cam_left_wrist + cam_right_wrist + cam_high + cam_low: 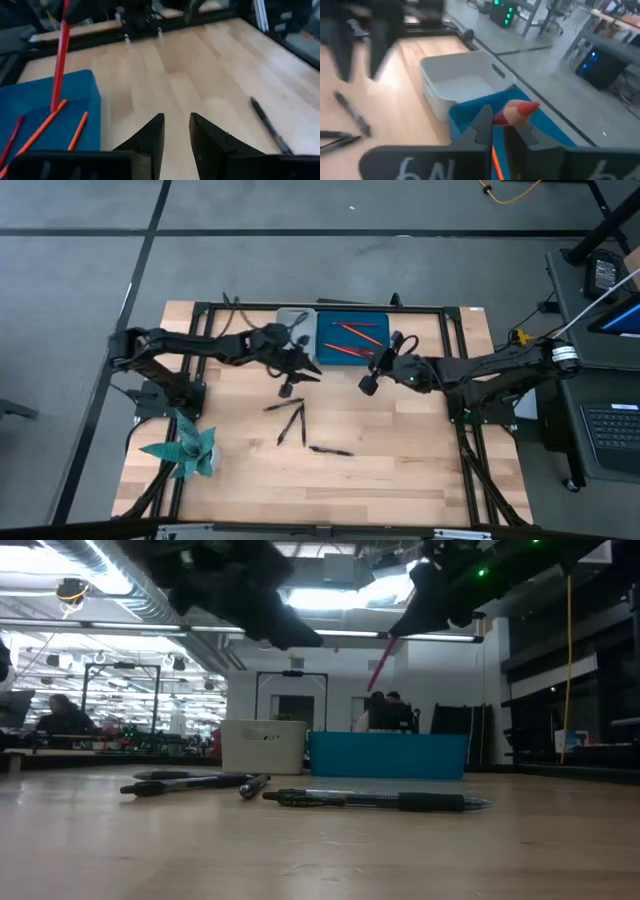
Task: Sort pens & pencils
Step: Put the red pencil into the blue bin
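Near counter [400, 480] edge: pens [330, 450] loose on wood, one alone [375, 801], others clustered [291, 420] just beyond. Left jaws [176, 131] narrowly parted, empty, hovering above counter beside pens. Right jaws [498, 131] clamped on pencil [516, 111], tip up, over blue tray [325, 330]. More pencils [352, 340] lie inside tray. White bin [462, 82] touches tray at far edge.

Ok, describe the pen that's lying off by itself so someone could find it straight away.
Start at the blue tray at the wooden table's far edge, then come toward the near edge, past the cluster of black pens. The lone pen lies right of that cluster, nearly level, touching nothing.
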